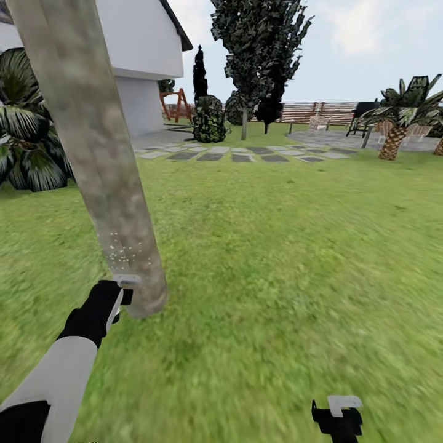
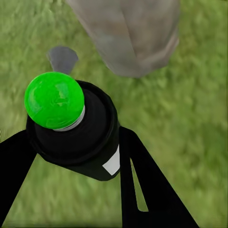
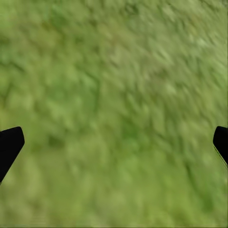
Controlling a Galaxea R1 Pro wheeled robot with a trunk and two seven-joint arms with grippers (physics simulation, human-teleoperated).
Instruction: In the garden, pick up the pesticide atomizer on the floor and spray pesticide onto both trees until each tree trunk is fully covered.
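A thick pale grey-brown tree trunk [image 1: 92, 141] leans across the left of the head view, with its base [image 2: 133, 38] also in the left wrist view. My left gripper [image 1: 123, 289] sits right beside the foot of the trunk. It is shut on the pesticide atomizer [image 2: 76, 128], a dark cylinder whose top shows as a bright green dome. Fine white specks [image 1: 126, 249] dot the trunk just above the gripper. A second tree [image 1: 244, 126] with a dark-green crown stands far off across the lawn. My right gripper [image 1: 337, 412] hangs open over bare grass [image 3: 114, 95].
A white house [image 1: 141, 61] and a large dark fern-like plant [image 1: 24, 141] stand behind the near trunk. Grey stepping stones [image 1: 246, 154] cross the lawn ahead. A palm [image 1: 394, 138] and a slatted fence [image 1: 314, 111] lie at the far right. Open grass stretches to the right.
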